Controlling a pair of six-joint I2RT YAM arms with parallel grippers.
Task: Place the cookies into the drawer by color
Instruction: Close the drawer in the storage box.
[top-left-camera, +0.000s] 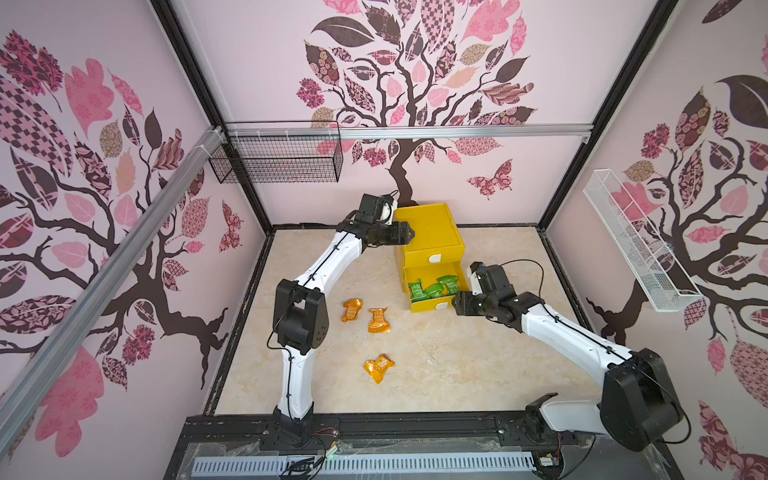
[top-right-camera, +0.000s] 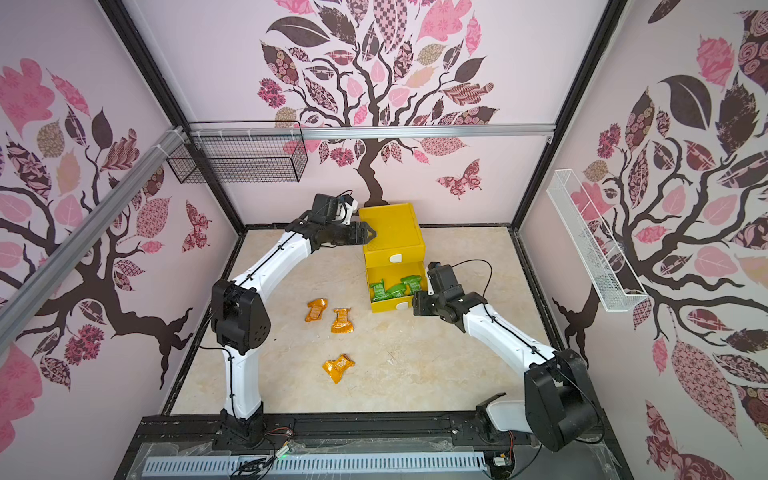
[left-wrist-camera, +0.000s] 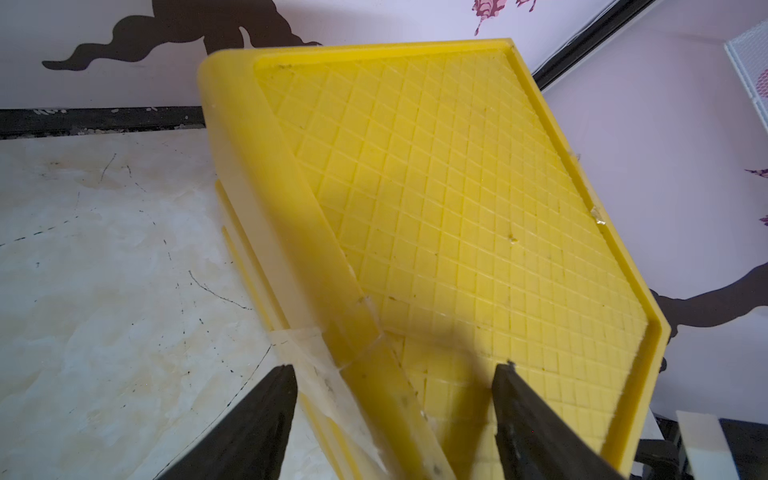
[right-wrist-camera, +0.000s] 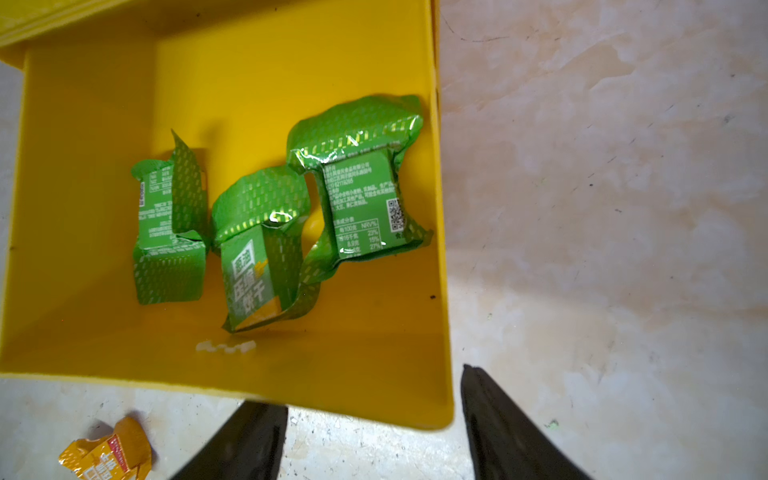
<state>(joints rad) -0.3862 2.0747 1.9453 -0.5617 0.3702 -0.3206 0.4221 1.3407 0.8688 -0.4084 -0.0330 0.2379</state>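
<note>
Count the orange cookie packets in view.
3 orange packets, all loose on the table: two side by side beside the open drawer, one alone nearer the robot's base. More may sit unseen inside the yellow chest.

Green cookies (top-left-camera: 432, 289) in pulled-out drawer (top-left-camera: 424, 308); three orange cookies (top-left-camera: 378, 321) on surface (top-left-camera: 457, 365); left pincer (top-left-camera: 411, 234) at chest (top-left-camera: 428, 226) top, right pincer (top-left-camera: 455, 300) by drawer front.

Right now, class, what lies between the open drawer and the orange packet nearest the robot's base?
Nothing: the table between the open drawer and that orange packet is bare, as both top views show.
</note>
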